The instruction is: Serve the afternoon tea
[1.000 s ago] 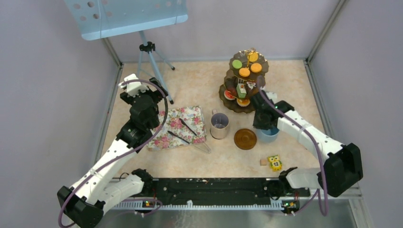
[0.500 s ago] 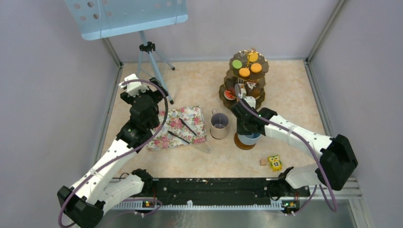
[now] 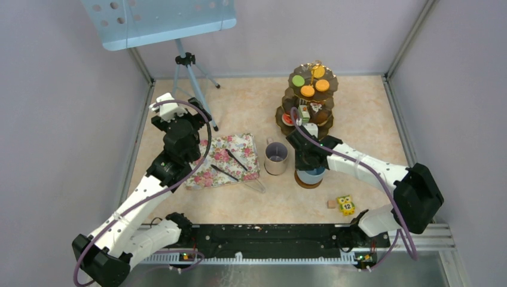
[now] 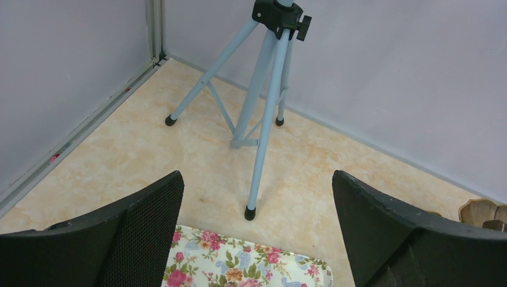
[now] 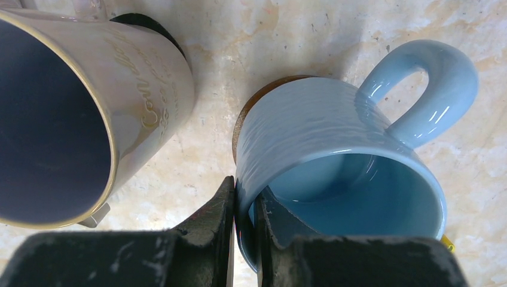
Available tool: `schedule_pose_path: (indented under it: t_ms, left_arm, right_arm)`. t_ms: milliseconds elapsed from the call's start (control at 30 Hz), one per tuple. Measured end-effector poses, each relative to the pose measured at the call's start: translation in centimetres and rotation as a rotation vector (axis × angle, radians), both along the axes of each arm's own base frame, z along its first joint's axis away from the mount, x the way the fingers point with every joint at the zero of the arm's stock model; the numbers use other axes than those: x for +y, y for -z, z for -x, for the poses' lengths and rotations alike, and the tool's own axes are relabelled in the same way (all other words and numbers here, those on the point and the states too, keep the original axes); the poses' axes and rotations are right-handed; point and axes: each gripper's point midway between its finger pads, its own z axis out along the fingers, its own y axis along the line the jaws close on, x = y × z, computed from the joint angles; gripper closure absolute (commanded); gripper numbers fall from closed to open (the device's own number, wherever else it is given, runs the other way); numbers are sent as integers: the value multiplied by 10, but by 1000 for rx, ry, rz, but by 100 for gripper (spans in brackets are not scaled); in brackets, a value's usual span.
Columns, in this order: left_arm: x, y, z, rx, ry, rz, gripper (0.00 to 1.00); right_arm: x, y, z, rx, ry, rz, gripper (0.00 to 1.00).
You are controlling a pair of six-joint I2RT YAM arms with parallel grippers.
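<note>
My right gripper [image 5: 245, 206] is shut on the rim of the light blue cup [image 5: 335, 155], one finger inside and one outside. The cup [image 3: 312, 175] is over the brown saucer [image 3: 306, 183], whose edge [image 5: 263, 98] peeks out beneath it. Just left stands the grey mug [image 3: 276, 157], which looks cream in the right wrist view [image 5: 137, 101]. The dark three-tier stand [image 3: 307, 103] behind carries orange, green and red pastries. My left gripper [image 4: 257, 230] hangs open and empty above the floral tray's far edge [image 4: 251, 263].
A floral tray [image 3: 222, 160] holds two dark utensils. A blue music stand tripod [image 3: 190, 78] rises at the back left, its legs [image 4: 263, 113] ahead of my left gripper. A yellow owl block [image 3: 345, 204] and a small wooden cube [image 3: 330, 204] lie near the front right.
My right arm has carried the blue cup leftward from the table right of the saucer to over the saucer. The left arm has not moved.
</note>
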Motion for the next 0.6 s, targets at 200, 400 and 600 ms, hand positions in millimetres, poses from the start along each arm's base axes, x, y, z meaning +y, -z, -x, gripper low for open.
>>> schedule_pose_path:
  t_ms: [200,400,600]
  left_arm:
    - [0,0,0,0,0,0,1]
    - [0,0,0,0,0,0,1]
    - [-1,3,0,5,6,-3,1]
  right_arm:
    - [2,5,3,26,0,-3,100]
    - [3,10,7,41,0,0,100]
    - [3,14,6,45,9,5,100]
